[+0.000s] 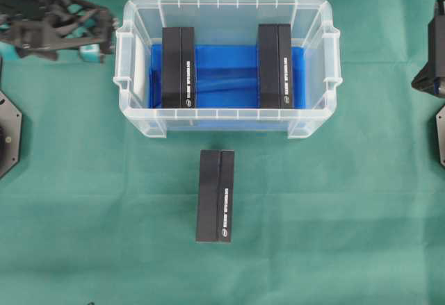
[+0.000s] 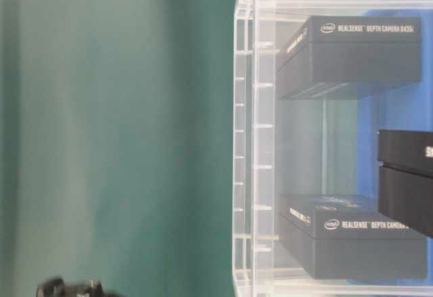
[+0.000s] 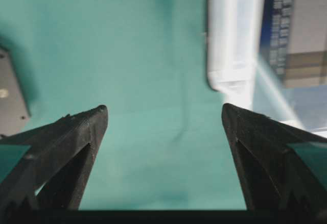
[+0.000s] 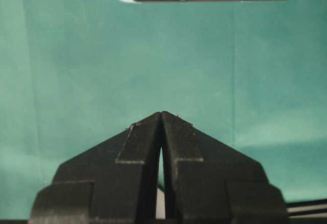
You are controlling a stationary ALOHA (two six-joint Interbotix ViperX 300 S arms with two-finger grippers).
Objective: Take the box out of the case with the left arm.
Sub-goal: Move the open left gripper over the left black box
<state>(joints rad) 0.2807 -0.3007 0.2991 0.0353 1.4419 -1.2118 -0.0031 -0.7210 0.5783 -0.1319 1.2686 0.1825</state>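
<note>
A counter draped in green cloth fills the scene, seen from overhead. On it sits the case, a clear plastic tub with a ribbed rim and a blue sheet on its floor. Two black boxes stand on edge inside it, well apart: the left box near the left wall and the right box near the right wall, each with open blue floor around it, which would leave room for fingers to come down on either side. A third black box lies on the cloth in front of the case, outside it. The left box looks like the likelier target, being nearest the working arm. The left gripper, a black lattice frame with teal pads, hovers just outside the case's upper left corner, beside the rim and not over either box; its fingers are spread wide with nothing between them, seemingly ready to straddle a box. The right gripper sits off to the right of the case, fingers pressed together, empty.
</note>
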